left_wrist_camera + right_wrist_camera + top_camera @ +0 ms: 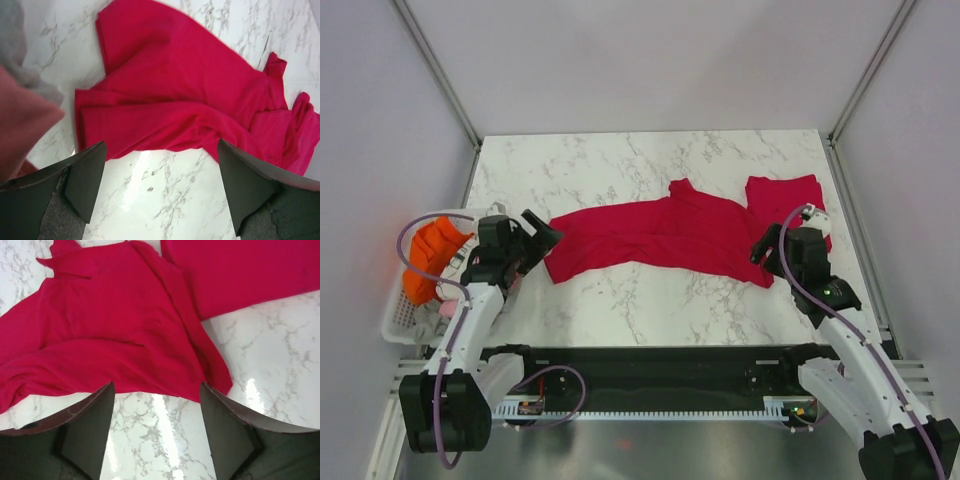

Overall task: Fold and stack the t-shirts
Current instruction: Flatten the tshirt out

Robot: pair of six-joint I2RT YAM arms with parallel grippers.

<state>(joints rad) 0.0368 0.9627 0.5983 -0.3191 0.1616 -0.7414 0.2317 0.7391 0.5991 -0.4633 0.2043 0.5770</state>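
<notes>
Top external, t-shirt lying between left claw and right claw

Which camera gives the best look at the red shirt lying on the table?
The top camera: it takes in the whole red shirt stretched across the table. The left wrist view shows only its left end, the right wrist view only its right part, both cut off at the frame.

Robot lab test cell: white panel walls, aluminium corner posts, marble-look table, bolted-down robot arms.
</notes>
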